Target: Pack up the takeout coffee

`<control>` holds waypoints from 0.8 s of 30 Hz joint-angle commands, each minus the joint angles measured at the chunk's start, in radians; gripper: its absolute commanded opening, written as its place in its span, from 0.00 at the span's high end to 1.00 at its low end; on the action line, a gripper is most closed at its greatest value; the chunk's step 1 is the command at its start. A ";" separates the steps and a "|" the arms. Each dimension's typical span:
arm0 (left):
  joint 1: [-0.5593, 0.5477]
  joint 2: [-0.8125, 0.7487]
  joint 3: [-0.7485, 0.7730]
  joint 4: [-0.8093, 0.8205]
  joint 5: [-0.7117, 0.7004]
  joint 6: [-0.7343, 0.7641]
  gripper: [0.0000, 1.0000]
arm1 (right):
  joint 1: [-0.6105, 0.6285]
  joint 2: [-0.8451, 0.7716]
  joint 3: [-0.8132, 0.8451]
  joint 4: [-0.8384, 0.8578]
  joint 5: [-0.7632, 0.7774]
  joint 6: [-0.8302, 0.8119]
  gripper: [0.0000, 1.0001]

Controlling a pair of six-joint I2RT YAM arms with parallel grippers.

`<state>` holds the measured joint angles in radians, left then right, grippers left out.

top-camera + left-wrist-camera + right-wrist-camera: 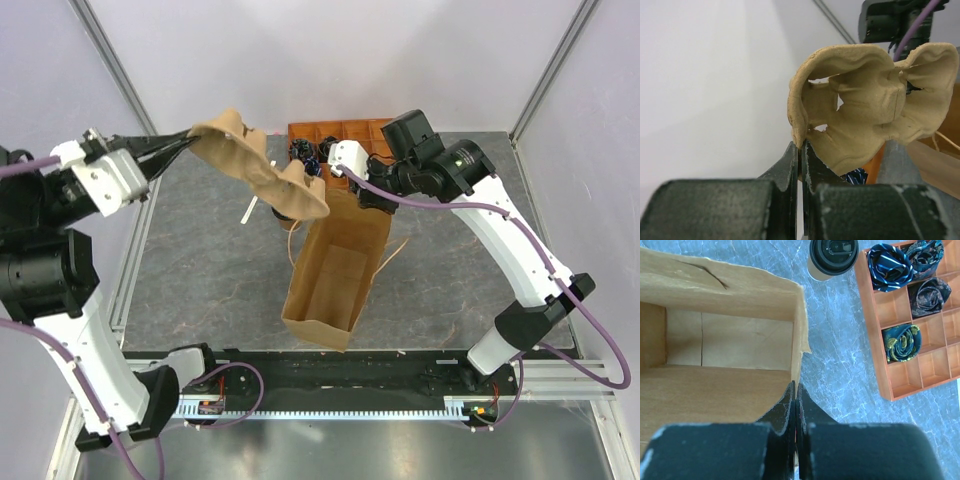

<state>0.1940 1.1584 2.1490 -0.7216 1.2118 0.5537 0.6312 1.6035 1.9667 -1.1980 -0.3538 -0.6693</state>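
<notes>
The takeout coffee (833, 257), a brown paper cup with a black lid, stands on the table just past the paper bag's far rim; in the top view the carrier covers it. My right gripper (795, 385) (362, 197) is shut on the rim of the open brown paper bag (730, 390) (335, 270), whose empty inside shows. My left gripper (801, 145) (190, 140) is shut on an edge of the tan moulded cup carrier (865, 105) (265, 170). It holds the carrier up in the air, left of the bag and over the cup's place.
An orange compartment tray (900, 385) (345, 130) with several rolled ties stands at the back, right of the cup. A white stick (250, 208) lies on the grey table beneath the carrier. The bag's string handle (395, 255) trails to its right.
</notes>
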 commanded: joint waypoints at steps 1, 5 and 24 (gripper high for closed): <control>-0.004 -0.037 -0.023 0.054 0.101 -0.043 0.98 | 0.002 0.012 0.049 -0.005 -0.016 0.042 1.00; -0.005 -0.034 -0.052 0.054 0.095 -0.055 0.98 | 0.002 0.039 0.070 -0.008 -0.016 0.062 1.00; -0.500 0.147 -0.003 -0.197 -0.513 0.299 0.98 | -0.017 0.150 0.139 -0.026 0.055 0.086 1.00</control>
<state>-0.1547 1.3327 2.1681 -0.8757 0.8974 0.6899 0.6270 1.7412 2.0380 -1.2076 -0.3225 -0.5972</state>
